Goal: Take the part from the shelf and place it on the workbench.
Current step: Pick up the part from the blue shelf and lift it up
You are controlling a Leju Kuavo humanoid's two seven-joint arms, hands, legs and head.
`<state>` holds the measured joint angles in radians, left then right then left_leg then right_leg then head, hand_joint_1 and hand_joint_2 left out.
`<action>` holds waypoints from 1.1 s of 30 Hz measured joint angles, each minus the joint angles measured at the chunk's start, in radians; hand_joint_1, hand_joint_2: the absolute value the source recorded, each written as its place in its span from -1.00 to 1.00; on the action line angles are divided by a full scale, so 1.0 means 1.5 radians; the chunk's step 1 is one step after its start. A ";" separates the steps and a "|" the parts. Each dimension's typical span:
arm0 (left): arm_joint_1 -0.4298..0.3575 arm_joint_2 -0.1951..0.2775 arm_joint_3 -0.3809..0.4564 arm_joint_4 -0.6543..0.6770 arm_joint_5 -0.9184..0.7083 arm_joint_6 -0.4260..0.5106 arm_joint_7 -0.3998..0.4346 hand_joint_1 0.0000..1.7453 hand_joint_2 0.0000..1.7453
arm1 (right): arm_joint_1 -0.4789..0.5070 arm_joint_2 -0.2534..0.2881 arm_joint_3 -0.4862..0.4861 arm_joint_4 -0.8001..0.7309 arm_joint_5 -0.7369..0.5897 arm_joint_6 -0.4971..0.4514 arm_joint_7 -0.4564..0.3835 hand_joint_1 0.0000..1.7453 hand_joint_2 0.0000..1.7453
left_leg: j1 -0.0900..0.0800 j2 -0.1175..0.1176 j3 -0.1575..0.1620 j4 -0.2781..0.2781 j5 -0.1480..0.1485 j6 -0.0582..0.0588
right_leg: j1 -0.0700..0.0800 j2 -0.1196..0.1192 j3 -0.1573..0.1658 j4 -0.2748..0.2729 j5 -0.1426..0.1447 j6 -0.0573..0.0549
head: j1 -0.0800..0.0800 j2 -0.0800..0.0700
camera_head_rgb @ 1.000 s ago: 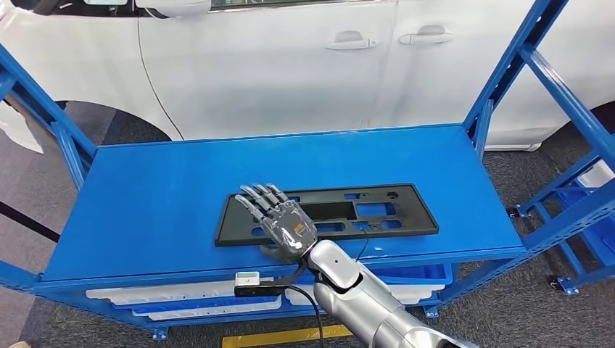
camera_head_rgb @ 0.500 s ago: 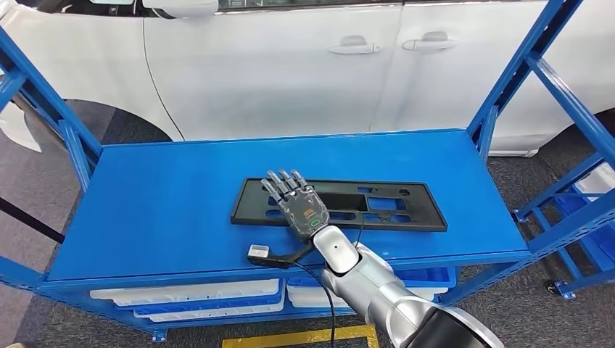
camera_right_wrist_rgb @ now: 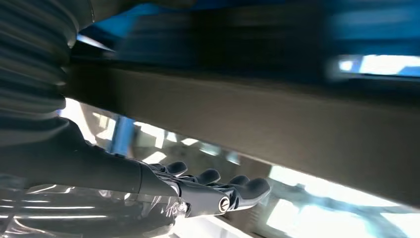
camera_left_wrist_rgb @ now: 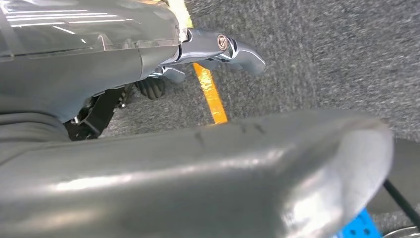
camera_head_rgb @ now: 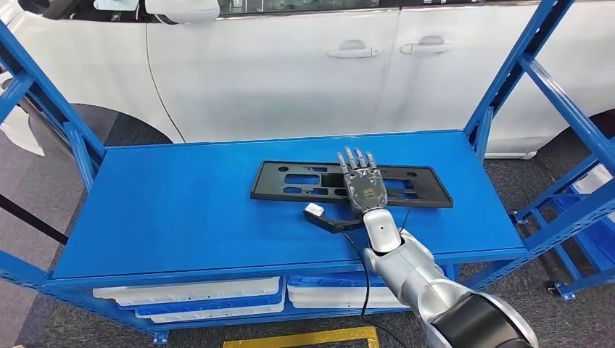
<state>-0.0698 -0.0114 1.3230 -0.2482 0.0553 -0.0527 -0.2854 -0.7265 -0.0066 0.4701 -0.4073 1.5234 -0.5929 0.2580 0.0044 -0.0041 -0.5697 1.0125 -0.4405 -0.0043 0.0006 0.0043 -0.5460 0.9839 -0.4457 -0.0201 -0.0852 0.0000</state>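
Note:
The part is a flat black plastic plate with several rectangular cut-outs, lying on the top board of the blue shelf, right of its middle. My right hand lies over the plate's right half, back of the hand up, fingers straight and spread toward the car. In the right wrist view the plate is a blurred dark band beside the stretched fingers, which grip nothing. My left hand hangs over the grey floor with its fingers extended and nothing in them.
A white car stands close behind the shelf. Blue uprights slant up at both ends. White and blue trays fill the level below. Another blue rack stands at the right. A yellow line marks the floor in front.
My right hand has travelled from the plate's left end to its right half. The plate now lies farther back and to the right on the shelf. The view has shifted slightly.

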 joint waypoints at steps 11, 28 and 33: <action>0.000 0.003 0.000 0.002 0.000 -0.002 -0.002 -1.00 -1.00 | 0.010 -0.021 -0.056 0.011 0.002 0.008 -0.028 1.00 1.00 | 0.021 -0.001 0.015 0.004 -0.013 -0.021 | -0.010 0.003 -0.002 0.008 -0.002 0.020 | 0.000 0.000; -0.004 0.000 0.001 0.004 0.000 -0.001 -0.003 -1.00 -1.00 | 0.023 -0.021 -0.095 0.014 0.031 0.001 -0.074 1.00 1.00 | 0.001 -0.001 0.017 -0.005 -0.011 0.011 | 0.007 -0.003 -0.018 0.015 0.003 0.004 | 0.000 0.000; -0.005 0.000 0.001 0.004 0.000 -0.008 -0.020 -1.00 0.00 | 0.022 -0.014 -0.096 0.012 0.034 0.000 -0.077 1.00 1.00 | 0.004 0.000 -0.019 0.075 -0.060 -0.005 | -0.002 -0.008 -0.009 -0.005 0.013 -0.002 | 0.000 0.000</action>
<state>-0.0767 -0.0118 1.3237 -0.2419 0.0547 -0.0649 -0.3158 -0.6933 -0.0273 0.3266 -0.3898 1.5740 -0.5928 0.1420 0.0107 -0.0046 -0.5980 1.1255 -0.5298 -0.0116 -0.0018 -0.0075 -0.5591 0.9760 -0.4262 -0.0231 -0.0852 0.0000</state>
